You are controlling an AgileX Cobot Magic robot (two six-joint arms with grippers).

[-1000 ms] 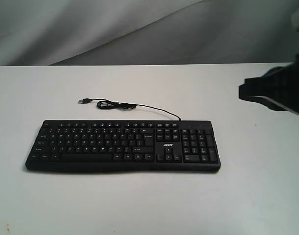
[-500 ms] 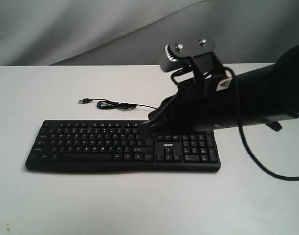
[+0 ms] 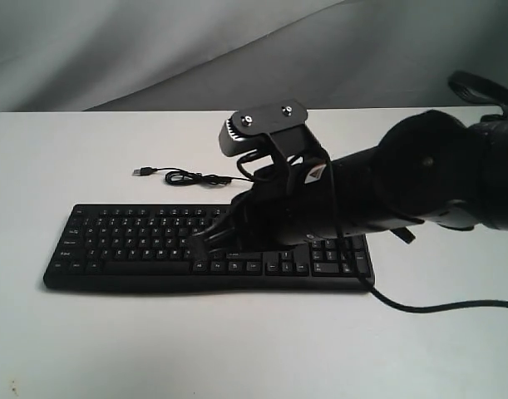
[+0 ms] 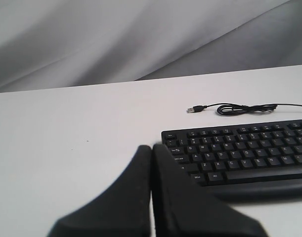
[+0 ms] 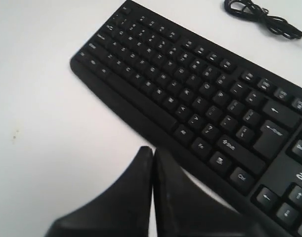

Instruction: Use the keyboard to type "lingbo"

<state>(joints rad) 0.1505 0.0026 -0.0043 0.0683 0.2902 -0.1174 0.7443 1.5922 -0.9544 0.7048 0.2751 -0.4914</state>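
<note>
One closed right claw (image 3: 200,243) hangs over the keyboard (image 3: 129,241).

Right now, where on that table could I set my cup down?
Bare table runs along the front of the keyboard, and behind the coiled cable toward the grey backdrop. Crowded: the right gripper and its arm hang over the number-pad half.
</note>
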